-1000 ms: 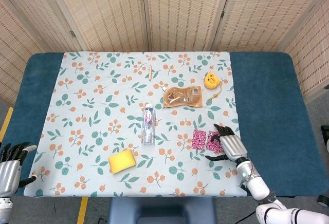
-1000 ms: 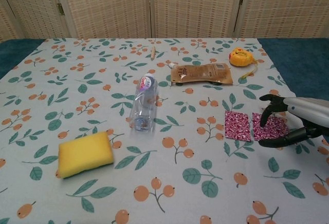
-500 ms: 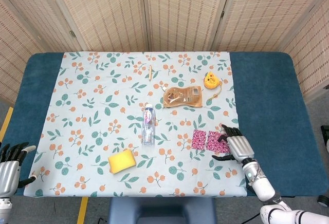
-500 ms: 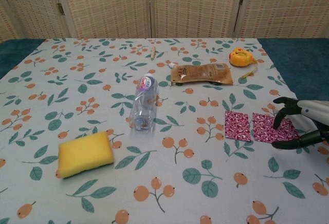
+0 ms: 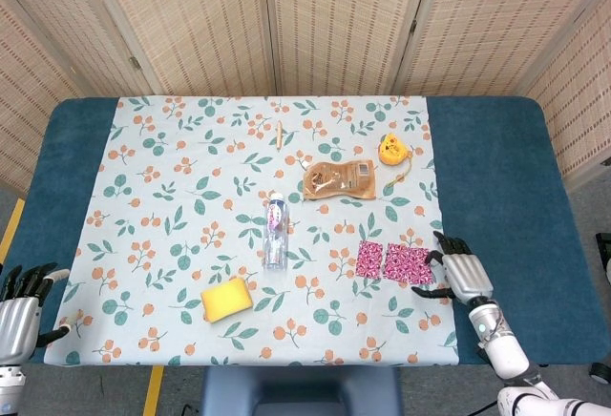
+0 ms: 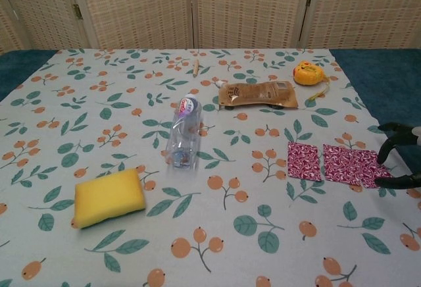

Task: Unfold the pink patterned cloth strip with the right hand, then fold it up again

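The pink patterned cloth strip (image 5: 396, 261) lies flat on the floral tablecloth, right of centre near the front edge. It shows as two pink panels side by side, and the right panel (image 6: 355, 166) is the wider. My right hand (image 5: 463, 273) sits at the strip's right end, at the tablecloth's edge, with fingers and thumb apart and the cloth's end between them. In the chest view only the dark fingers (image 6: 396, 130) and thumb show at the right edge. My left hand (image 5: 19, 309) hangs off the table's front left corner, fingers spread and empty.
A clear water bottle (image 5: 275, 230) lies at the centre and a yellow sponge (image 5: 226, 299) in front of it. A brown pouch (image 5: 339, 179), a yellow tape measure (image 5: 390, 150) and a thin wooden stick (image 5: 279, 135) lie further back.
My right hand has slid right, along the cloth to the tablecloth's edge. The strip's right panel has spread out wider to the right. The left hand has barely moved.
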Available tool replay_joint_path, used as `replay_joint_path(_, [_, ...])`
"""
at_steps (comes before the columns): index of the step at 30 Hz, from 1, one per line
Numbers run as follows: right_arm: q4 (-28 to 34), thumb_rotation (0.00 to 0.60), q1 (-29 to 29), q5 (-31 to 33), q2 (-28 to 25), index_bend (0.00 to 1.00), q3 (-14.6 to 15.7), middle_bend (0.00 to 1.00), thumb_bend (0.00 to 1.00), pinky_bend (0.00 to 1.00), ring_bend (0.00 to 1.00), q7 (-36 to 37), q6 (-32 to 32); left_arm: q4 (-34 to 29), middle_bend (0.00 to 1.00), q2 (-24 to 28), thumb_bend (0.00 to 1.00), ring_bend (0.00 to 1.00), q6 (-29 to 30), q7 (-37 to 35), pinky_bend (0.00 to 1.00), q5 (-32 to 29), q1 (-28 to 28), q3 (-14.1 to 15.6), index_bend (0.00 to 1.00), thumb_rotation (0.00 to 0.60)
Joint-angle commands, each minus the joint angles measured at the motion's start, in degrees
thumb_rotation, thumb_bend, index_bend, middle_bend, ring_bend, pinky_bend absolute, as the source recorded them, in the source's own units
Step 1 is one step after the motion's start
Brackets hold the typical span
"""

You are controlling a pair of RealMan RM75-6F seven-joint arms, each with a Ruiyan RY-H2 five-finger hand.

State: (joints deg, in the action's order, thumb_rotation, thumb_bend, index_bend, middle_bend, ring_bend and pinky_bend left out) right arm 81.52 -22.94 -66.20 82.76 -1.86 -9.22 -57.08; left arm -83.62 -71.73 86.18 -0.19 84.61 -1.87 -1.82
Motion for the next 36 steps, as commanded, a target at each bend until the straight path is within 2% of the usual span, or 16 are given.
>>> replay_joint_path(1, [0.4, 0.269, -0.2, -1.2, 0.1, 0.34, -0.2, 0.02, 0.17, 0.00, 0.00, 0.3, -0.3, -0.1, 0.19, 0.0, 0.33, 0.15, 0.0, 0.1, 0.00, 0.0, 0.0, 0.0, 0.28, 0.600])
replay_joint_path(15, [-1.8, 0.268, -2.3, 0.1, 3.1, 0.34, -1.6, 0.02, 0.17, 0.00, 0.00, -1.5, 2.6, 0.2, 0.19, 0.1, 0.33, 0.15, 0.0, -0.2, 0.00, -0.3, 0.2, 0.0, 0.28, 0.600])
replay_joint_path(27, [-1.9, 0.268, -0.4, 1.5, 1.4, 0.34, -1.0, 0.02, 0.17, 0.00, 0.00, -1.8, 1.6, 0.7, 0.19, -0.3, 0.33, 0.15, -0.3, -0.5, 0.00, -0.2, 0.0, 0.0, 0.29, 0.600])
replay_joint_path(36, [-0.5, 0.271, -0.3, -0.5, 0.7, 0.34, -1.4, 0.02, 0.17, 0.00, 0.00, -0.5, 0.6, 0.6, 0.19, -0.2, 0.33, 0.15, -0.1, -0.4, 0.00, -0.3, 0.1, 0.0, 0.29, 0.600])
